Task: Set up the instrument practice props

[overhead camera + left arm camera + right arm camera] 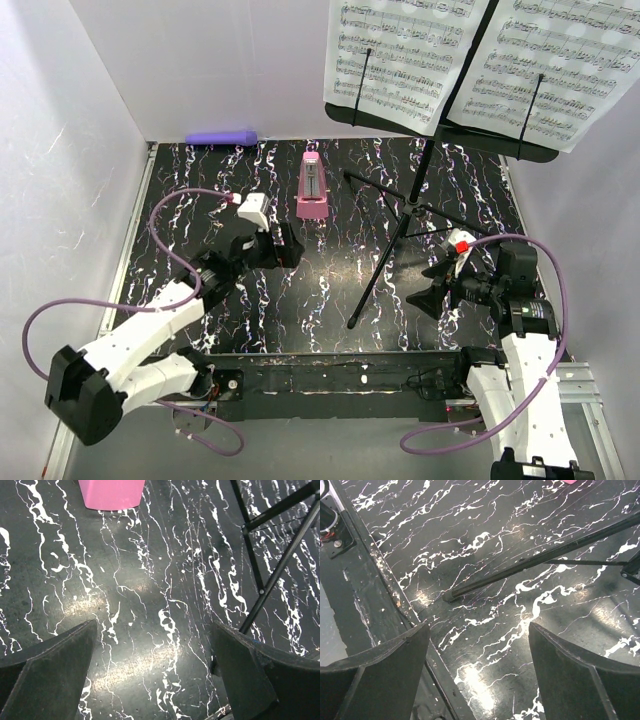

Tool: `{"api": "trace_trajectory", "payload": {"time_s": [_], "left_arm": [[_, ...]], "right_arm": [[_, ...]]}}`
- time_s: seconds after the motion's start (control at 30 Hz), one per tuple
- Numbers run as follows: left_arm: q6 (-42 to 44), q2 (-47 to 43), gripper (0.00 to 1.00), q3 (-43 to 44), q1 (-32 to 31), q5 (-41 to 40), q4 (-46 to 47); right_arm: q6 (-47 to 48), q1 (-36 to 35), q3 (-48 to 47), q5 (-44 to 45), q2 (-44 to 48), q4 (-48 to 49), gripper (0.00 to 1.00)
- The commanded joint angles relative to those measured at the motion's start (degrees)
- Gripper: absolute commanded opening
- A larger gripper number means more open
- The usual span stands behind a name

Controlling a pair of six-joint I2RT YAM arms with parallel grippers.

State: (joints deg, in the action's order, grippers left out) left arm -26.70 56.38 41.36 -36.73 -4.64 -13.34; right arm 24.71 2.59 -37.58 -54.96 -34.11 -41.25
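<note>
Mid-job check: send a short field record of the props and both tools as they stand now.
stand: black folding tripod music stand upright at the right of the black white-veined table
pages: two white printed sheet-music pages side by side on its desk
metronome: small pink pyramid metronome upright, left of the stand, apart
left tool: open, empty, facing the metronome
right tool: open, empty, facing the stand's near foot
other: purple cylindrical object lying by the back wall

Marbled table (250, 310) bears music stand (421, 170), metronome (312, 187), perhaps purple cylinder (221, 137).
</note>
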Motion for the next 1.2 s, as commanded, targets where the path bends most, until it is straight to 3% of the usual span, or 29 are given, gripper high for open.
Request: {"api": "trace_trajectory", "payload": {"time_s": [0.0, 0.27, 0.43, 0.87, 1.17], "left_arm": [[-1.16, 6.18, 0.98, 5.91, 1.13, 1.22, -0.71], [1.12, 18.93, 0.98, 18.12, 2.36, 0.69, -3.71], [3.84, 29.38, 0.98, 30.85, 3.59, 0.87, -6.69], [7.62, 56.90, 0.98, 64.87, 4.39, -11.70, -20.13], [9.12, 65.96, 0.98, 75.44, 4.83, -15.57, -23.22]], "right_arm": [[2.19, -0.13, -0.39, -0.50, 0.97, 2.32, 0.88], [2.27, -0.13, -0.21, 0.90, 1.85, 1.88, 0.88], [2.45, -0.13, -0.04, 1.52, 2.29, 1.79, 0.88], [2.62, -0.04, 0.05, 1.35, 2.38, 1.79, 0.88], [2.89, -0.04, 0.05, 1.35, 2.12, 1.62, 0.88]]}}
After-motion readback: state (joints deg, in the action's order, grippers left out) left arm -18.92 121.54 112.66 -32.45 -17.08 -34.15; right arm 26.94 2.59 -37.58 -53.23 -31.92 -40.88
